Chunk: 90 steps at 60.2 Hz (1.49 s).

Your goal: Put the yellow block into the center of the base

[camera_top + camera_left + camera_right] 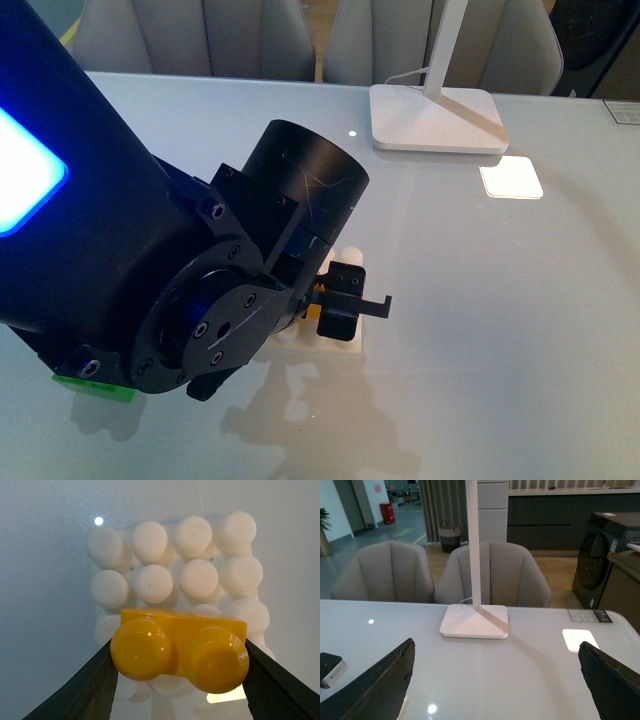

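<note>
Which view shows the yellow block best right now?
Left wrist view: the yellow block is close up, both studs showing, clamped in the left pincer over the base. Front view shows only an orange sliver behind the arm. Right wrist view shows none of it.

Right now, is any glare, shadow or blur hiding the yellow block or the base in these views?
Front view: the left arm hides most of the base; the light patch lies well away. Left wrist view: yellow block clear, small highlights on its studs; one glare dot on the table beside the base. Right wrist view: sharp, shows neither.
</note>
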### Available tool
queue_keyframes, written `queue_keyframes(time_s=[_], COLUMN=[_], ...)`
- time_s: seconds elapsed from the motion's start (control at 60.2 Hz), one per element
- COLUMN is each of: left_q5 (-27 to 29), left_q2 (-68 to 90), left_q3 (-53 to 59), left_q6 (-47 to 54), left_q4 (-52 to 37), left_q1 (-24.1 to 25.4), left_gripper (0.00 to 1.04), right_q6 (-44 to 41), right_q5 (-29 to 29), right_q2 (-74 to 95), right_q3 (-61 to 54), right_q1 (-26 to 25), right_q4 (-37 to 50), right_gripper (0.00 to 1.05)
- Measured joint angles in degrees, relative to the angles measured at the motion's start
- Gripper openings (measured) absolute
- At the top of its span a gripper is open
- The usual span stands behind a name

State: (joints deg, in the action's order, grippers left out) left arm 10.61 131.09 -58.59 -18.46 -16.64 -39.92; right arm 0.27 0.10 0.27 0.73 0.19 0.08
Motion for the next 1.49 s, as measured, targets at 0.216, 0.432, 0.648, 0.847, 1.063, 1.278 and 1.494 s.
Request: queue_keyframes(time_s=[0.216, 0.432, 0.648, 0.847, 1.063, 1.278, 1.494], left_q5=[0.8, 0.9, 1.4, 1.8, 2.1, 1.9, 2.1], left_q2=[0.0, 0.1, 0.3, 0.5, 1.0, 1.6, 2.2], left_q3=[-0.1, -0.8, -1.5, -3.2, -5.2, -6.7, -6.8], left_q6=[1.1, 1.0, 0.8, 0.1, -1.4, -3.5, -5.2], left_q4=[-0.1, 1.7, 2.8, 5.9, 8.6, 10.2, 8.7], left_q1=[0.0, -0.1, -0.2, -0.3, -0.2, 0.3, 1.1], left_gripper=[0.61, 0.61, 0.61, 0.61, 0.61, 0.61, 0.61], right_q6=[0.0, 0.0, 0.0, 0.0, 0.0, 0.0, 0.0], right_q5=[0.0, 0.0, 0.0, 0.0, 0.0, 0.0, 0.0], right_q2=[0.0, 0.0, 0.0, 0.0, 0.0, 0.0, 0.0], right_q3=[0.0, 0.0, 0.0, 0.0, 0.0, 0.0, 0.0], right_q1=[0.0, 0.0, 0.0, 0.0, 0.0, 0.0, 0.0], right_q4=[0.0, 0.0, 0.0, 0.0, 0.0, 0.0, 0.0], right_gripper=[0.96, 0.96, 0.96, 0.96, 0.96, 0.96, 0.96])
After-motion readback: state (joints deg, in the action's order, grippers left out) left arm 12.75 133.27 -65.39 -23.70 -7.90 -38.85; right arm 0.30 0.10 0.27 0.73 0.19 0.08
